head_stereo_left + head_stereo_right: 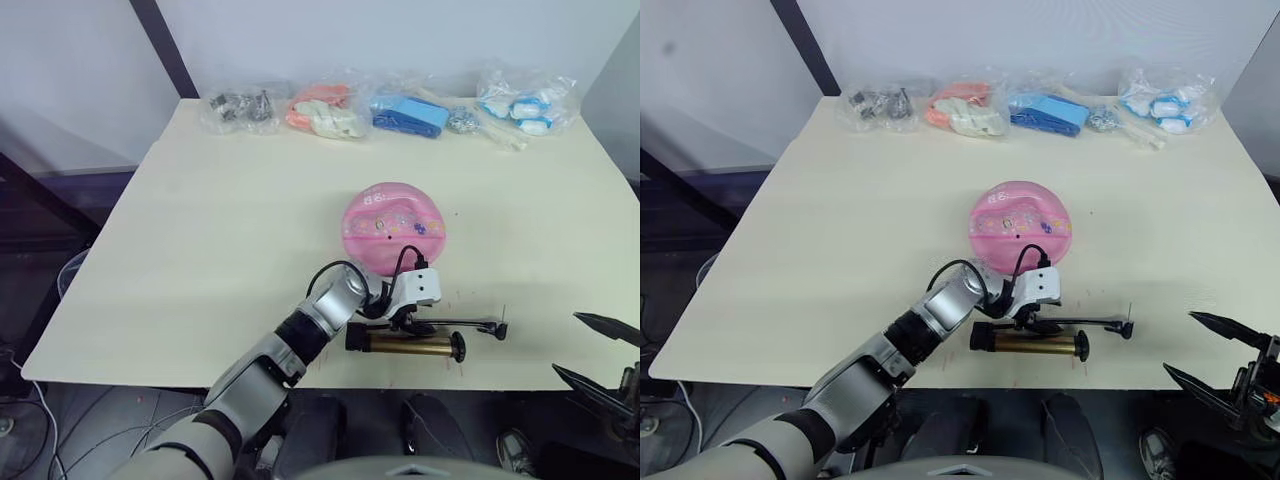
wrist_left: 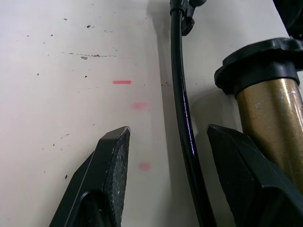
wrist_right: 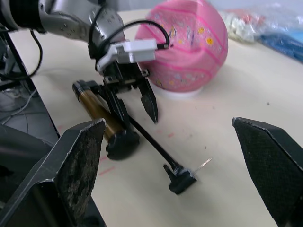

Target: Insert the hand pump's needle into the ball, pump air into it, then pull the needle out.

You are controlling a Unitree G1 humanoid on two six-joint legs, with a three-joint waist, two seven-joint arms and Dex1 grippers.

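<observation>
- The slim gold-bronze metal hand pump [image 1: 405, 346] lay flat near the front edge of the pale wooden desk [image 1: 200, 260], its black T-handle [image 1: 459, 347] pointing to the robot's right; its thin black hose [image 2: 185, 123] ran along the far side of the barrel and ended in a small black fitting with the short metal needle [image 3: 204, 164], resting on the desk just beyond the handle end
- The pink rubber ball [image 1: 393, 226] with cartoon prints sat just behind the pump, looking dented and flattened on top; it judged soft and light, likely to roll or cave in when the needle pressed on it, so it would want steadying from the side
- The left gripper [image 2: 165, 142] hung low over the pump with its jaws spread, the hose lying between them and one finger [image 2: 246, 170] close beside the gold barrel; nothing was pinched
- The right gripper [image 3: 170, 161] hovered off the desk's front right corner, jaws wide apart and empty
- The barrel seemed rigid, smooth and probably slippery, best taken across its middle; the hose looked limp, so it would flop and give poor aim; the needle appeared thin and bendable, so the black fitting behind it was the sound place to grip
- Clear plastic bags of small items [image 1: 330, 110] lined the far edge, well apart from the work
</observation>
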